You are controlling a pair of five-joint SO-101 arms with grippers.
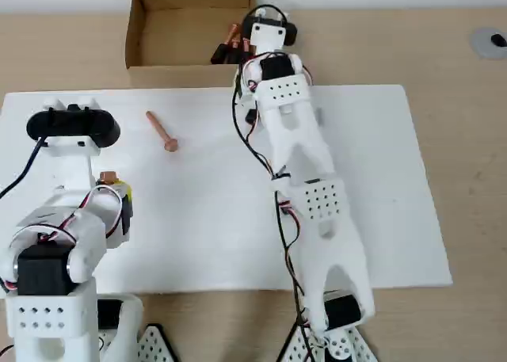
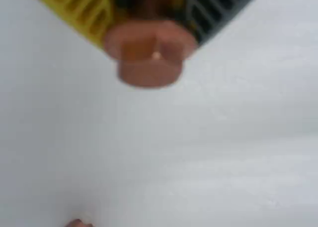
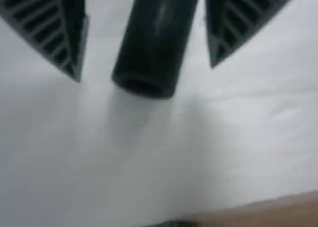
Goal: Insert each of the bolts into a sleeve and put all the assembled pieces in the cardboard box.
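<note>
As the wrist views show:
Left gripper [image 2: 149,38]: clamped on bolt [image 2: 149,63].
Right gripper [image 3: 144,70]: wide, straddling sleeve [image 3: 154,38].

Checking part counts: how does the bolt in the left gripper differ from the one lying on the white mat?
The held bolt is clamped in the left gripper, head pointing outward. The loose bolt lies free on its side on the white mat. Both are copper-coloured with a wide head.
</note>
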